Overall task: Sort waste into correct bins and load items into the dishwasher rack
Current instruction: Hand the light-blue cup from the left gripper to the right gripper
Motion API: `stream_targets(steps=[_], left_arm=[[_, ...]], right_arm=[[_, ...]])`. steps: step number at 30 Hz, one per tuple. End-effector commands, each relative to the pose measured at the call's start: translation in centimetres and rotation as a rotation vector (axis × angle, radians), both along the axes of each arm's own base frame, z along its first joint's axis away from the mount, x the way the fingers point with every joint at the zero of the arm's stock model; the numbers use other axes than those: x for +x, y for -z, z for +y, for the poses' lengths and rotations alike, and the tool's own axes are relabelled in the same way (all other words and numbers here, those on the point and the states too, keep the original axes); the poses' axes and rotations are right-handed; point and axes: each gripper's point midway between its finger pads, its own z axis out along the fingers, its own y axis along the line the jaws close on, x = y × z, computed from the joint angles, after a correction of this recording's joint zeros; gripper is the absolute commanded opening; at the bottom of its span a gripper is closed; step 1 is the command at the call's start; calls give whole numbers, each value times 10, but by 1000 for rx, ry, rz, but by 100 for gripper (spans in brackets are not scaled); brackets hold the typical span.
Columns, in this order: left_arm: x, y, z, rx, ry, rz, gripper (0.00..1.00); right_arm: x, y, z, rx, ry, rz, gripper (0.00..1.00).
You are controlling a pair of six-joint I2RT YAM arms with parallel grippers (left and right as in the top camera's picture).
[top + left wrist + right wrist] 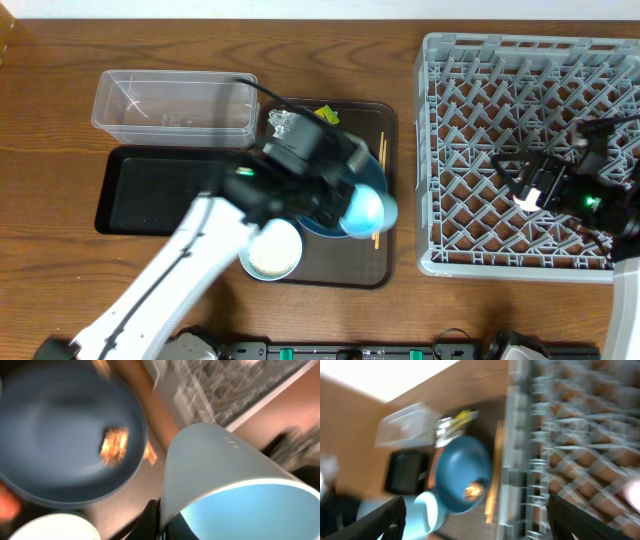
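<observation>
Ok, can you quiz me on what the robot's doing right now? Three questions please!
1. True or false: the left gripper is holding the light-blue cup.
2. What lies on the dark-blue plate? A: brown food lump. B: chopsticks. C: silver foil.
3. Fill in: the right gripper is open and hangs over the grey ____.

Key: 1 true. 2 A. 3 rack.
</observation>
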Motion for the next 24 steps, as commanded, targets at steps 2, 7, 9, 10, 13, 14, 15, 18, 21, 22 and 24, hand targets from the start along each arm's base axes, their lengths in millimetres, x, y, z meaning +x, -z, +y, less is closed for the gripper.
stream_targets(steps=[2,7,9,10,13,14,15,18,21,22,24], left_arm=[[8,-54,5,-378,50,93,6],[14,-91,22,-653,118,147,6],[12,-102,25,-732,159,161,6],[10,-107,25,-763,177,167,6],[7,-114,24,-797,206,167,6],[6,-115,24,-806,215,168,6],[5,-117,24,-815,223,170,6],[-1,-124,24,-855,253,185,6],[-2,-125,23,-860,256,192,6],[-2,-125,23,-860,257,192,6],[-2,-125,23,-859,256,190,6]], right_arm=[[-17,-37,57,86,-317,-208,92],[-32,-58,103,116,-560,-372,91],[-36,-63,118,111,-627,-417,91],[-39,-66,127,110,-663,-443,90],[-47,-72,148,106,-755,-511,90],[-48,-74,155,96,-778,-533,90],[-49,-75,160,92,-797,-553,89],[-48,-79,173,95,-824,-581,89],[-41,-81,182,96,-828,-599,88],[-40,-83,185,104,-835,-610,88],[-39,-86,190,111,-849,-627,88]])
